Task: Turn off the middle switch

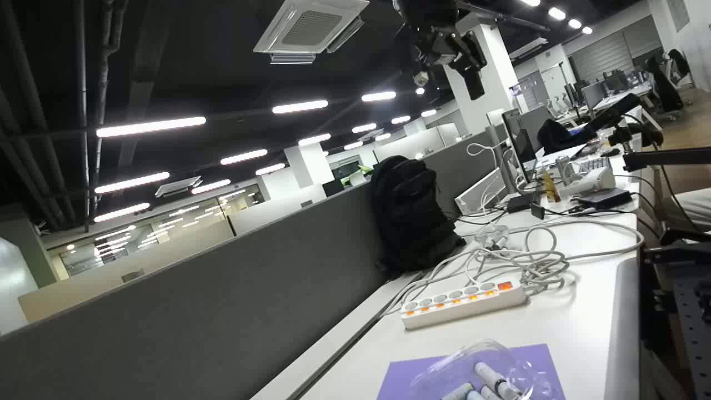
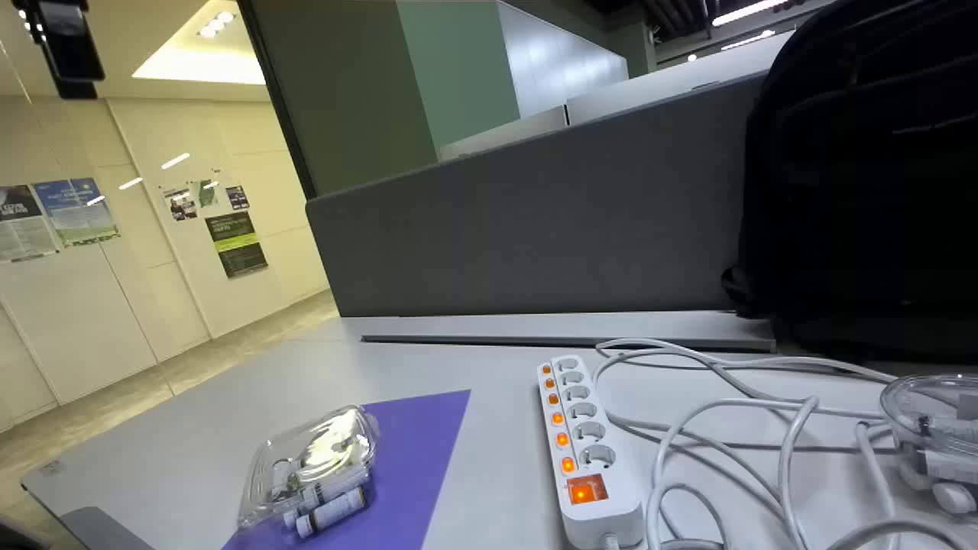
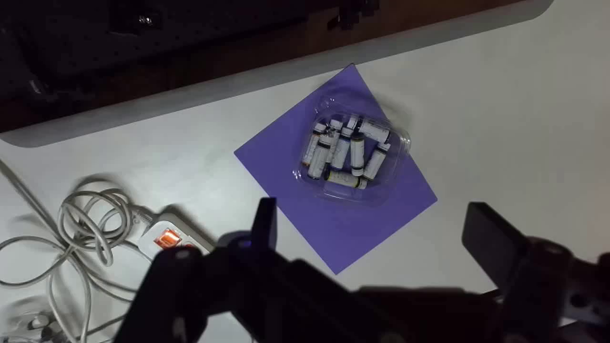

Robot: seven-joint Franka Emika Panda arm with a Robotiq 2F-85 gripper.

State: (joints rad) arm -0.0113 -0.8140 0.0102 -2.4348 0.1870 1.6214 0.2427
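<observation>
White power strip (image 2: 581, 435): flat on the tabletop (image 2: 500, 489), purple sheet (image 2: 412, 443) on one side, loose cord (image 2: 806, 409) on the other.
Small switches (image 2: 562, 439): six in a row, one beside each socket (image 2: 589, 431), all glowing orange.
Larger switch (image 2: 587, 490): at the strip's cord end, also lit.
Middle switch (image 2: 557, 418): in that row, judged fourth of seven counting the larger one; among the small six alone, two share the middle, so settle the count before pressing.
End effector (image 3: 371, 216): well above the tabletop, fingers (image 3: 264, 221) spread wide apart, nothing held.
Wrist view: a finger seems to hide most of the strip; position is better taken from both exterior views.
Approach: probably the step in hand; no switch put out yet.
Clear box (image 3: 398, 152) of small bottles (image 3: 357, 156): on the purple sheet; no part of the job, so swing over to the strip before descending.
Fingers: bring together first; one narrow tip should spare the neighbouring switches.
Press: line up over the switch, then straight down, gently, on whichever half stands proud (too small to tell here).
Strip drift: slanted contact could slide it; ease off once the glow dies.
</observation>
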